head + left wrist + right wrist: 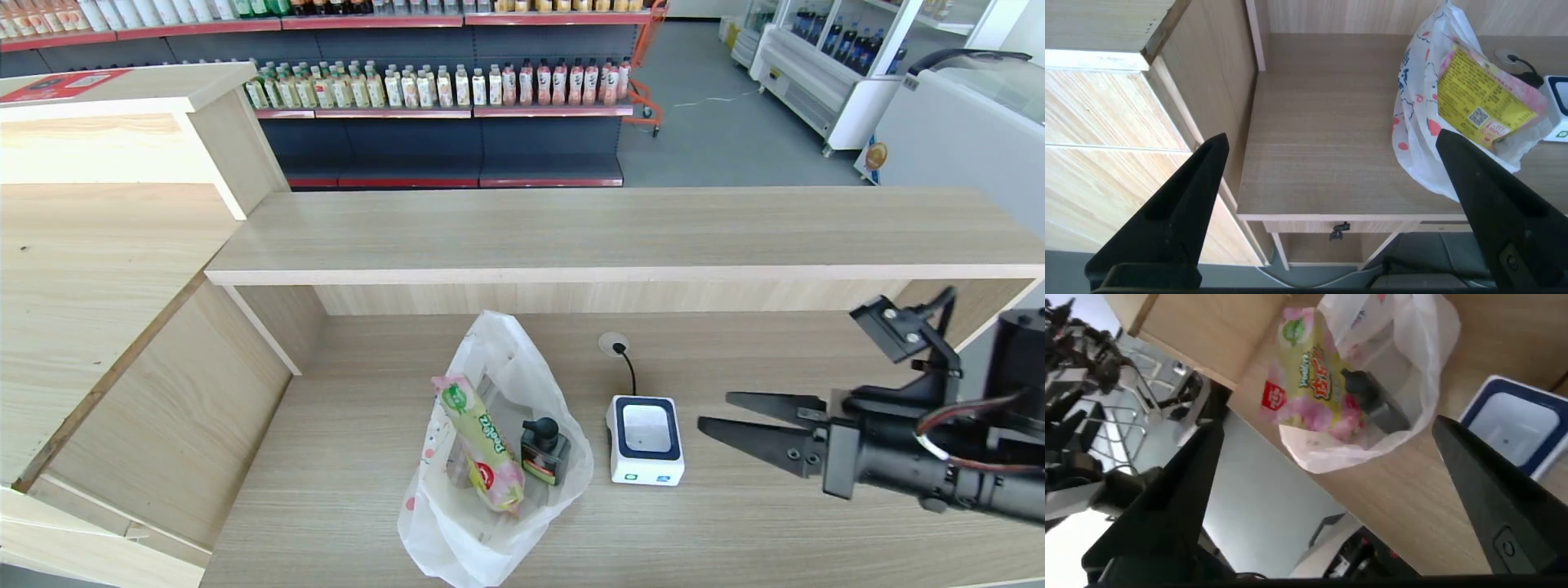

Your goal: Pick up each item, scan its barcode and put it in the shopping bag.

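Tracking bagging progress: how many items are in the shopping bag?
2: a pink-and-yellow snack packet in the shopping bag's middle, a dark bottle beside it, scanner side. More may be hidden underneath.

The left end effector [1333, 139] points across the pale wooden surface [1323, 122], its two dark fingers [1180, 212] spread wide with nothing between them. Toward 1 o'clock from it, a white shopping bag [1417, 139] with red print lies on the surface. A yellow and pink snack packet [1482, 102] rests in the bag, its printed back exposed. Toward 2 o'clock, past the bag, a corner of the scanner [1558, 88] and its black cable [1523, 69] are visible. A small metal latch [1337, 231] hangs under the surface's near edge.
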Motion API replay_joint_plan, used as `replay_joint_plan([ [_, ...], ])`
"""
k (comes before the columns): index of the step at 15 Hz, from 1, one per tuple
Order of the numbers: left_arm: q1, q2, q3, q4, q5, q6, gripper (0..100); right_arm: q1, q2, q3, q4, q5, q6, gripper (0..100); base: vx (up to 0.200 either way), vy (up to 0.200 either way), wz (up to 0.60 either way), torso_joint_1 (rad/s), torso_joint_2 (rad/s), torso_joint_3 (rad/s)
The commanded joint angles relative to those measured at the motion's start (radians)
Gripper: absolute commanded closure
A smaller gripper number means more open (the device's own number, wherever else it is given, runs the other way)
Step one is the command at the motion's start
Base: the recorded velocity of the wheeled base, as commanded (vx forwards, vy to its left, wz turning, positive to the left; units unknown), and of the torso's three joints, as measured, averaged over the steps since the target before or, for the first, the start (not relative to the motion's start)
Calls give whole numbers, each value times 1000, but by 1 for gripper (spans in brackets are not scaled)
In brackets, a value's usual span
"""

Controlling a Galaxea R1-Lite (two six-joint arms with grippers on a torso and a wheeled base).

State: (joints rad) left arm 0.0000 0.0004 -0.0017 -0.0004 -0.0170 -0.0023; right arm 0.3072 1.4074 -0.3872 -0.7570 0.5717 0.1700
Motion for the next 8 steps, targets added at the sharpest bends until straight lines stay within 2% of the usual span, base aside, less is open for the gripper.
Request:
replay_joint_plan([
  [1, 0, 0, 0, 0, -1, -1, 0, -234, -410, 306, 151, -233, -216, 0, 0, 0, 0, 0, 0, 0],
  [2, 0, 0, 0, -1, -1, -1, 0, -215, -524, 363, 174, -400, -119, 0, 0, 0, 0, 0, 0, 0],
  [3, 0, 0, 0, -1, 0, -1, 0, -192, -593, 383, 220, -464, -96, 0, 0, 0, 0, 0, 0, 0],
  [4, 0, 0, 0, -1, -1, -1, 0, -163, -808, 387, 381, -567, -95, 0, 0, 0, 0, 0, 0, 0],
  [6, 0, 0, 0, 0, 0, -1, 0, -200, -1087, 387, 648, -572, -86, 0, 0, 0, 0, 0, 0, 0],
  [7, 0, 0, 0, 0, 0, -1, 0, -234, -1180, 387, 708, -553, -76, 0, 0, 0, 0, 0, 0, 0],
  [8, 0, 0, 0, -1, 0, -1, 0, -243, -1223, 387, 703, -509, -79, 0, 0, 0, 0, 0, 0, 0],
])
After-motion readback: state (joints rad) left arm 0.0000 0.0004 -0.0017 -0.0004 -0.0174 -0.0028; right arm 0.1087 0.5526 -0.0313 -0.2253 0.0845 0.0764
